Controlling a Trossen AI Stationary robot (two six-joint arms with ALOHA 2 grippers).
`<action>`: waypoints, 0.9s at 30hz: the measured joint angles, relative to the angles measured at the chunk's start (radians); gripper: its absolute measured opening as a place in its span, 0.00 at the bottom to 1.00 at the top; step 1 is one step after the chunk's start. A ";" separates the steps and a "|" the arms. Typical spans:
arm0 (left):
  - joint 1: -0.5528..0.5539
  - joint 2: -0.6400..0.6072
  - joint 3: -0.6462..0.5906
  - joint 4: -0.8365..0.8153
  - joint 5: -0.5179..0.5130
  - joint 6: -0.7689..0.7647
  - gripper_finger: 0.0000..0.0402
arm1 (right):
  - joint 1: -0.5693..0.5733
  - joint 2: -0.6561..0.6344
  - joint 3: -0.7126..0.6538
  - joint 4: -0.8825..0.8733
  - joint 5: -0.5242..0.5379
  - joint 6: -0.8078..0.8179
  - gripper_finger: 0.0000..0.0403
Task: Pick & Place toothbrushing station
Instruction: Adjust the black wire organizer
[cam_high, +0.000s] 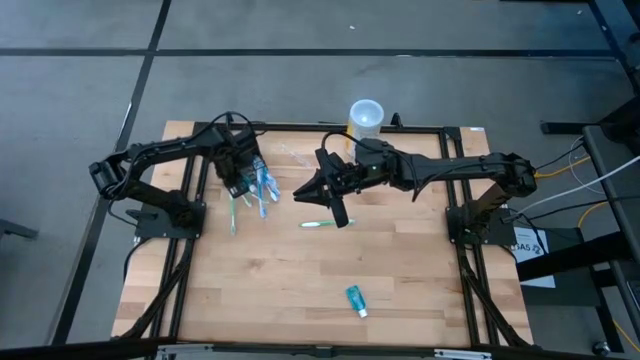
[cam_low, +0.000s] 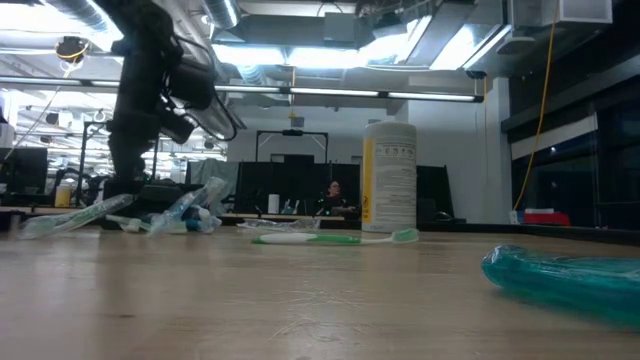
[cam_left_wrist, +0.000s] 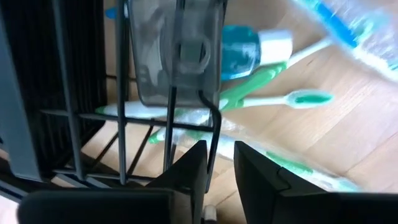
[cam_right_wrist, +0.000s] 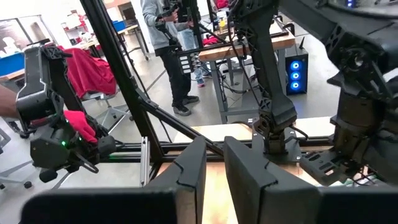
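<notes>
The toothbrushing station (cam_left_wrist: 74, 93), a black holder with thin wire bars, stands on the table at the far left (cam_high: 236, 186), with blue and green toothbrushes (cam_high: 264, 190) lying beside it. My left gripper (cam_left_wrist: 219, 168) points straight down over it (cam_high: 243, 176), narrowly open, a wire of the holder standing up between its fingers. My right gripper (cam_high: 305, 190) hangs level above the table's middle, pointing toward the left arm, its fingers (cam_right_wrist: 214, 162) a little apart with nothing between them. My left gripper comes from above, its fingers on either side of a thin upright wire (cam_left_wrist: 215, 134) at the station's edge. Whether either finger touches the wire I cannot tell. The station stands on the table.
A green toothbrush (cam_high: 320, 224) lies mid-table below the right gripper. A teal tube (cam_high: 356, 298) lies near the front edge. A white-and-yellow canister (cam_high: 366, 118) stands at the far edge. People and other equipment show in the room beyond the table (cam_right_wrist: 168, 37).
</notes>
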 joint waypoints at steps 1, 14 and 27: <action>0.000 0.000 -0.009 -0.002 0.001 -0.005 0.18 | 0.002 0.000 0.000 0.001 0.004 0.002 0.15; 0.001 0.001 0.053 -0.008 0.010 -0.008 0.02 | 0.016 0.000 0.000 0.000 0.016 0.010 0.15; 0.030 -0.007 0.177 -0.100 0.138 -0.027 0.01 | 0.020 -0.043 0.000 0.000 0.024 -0.007 0.15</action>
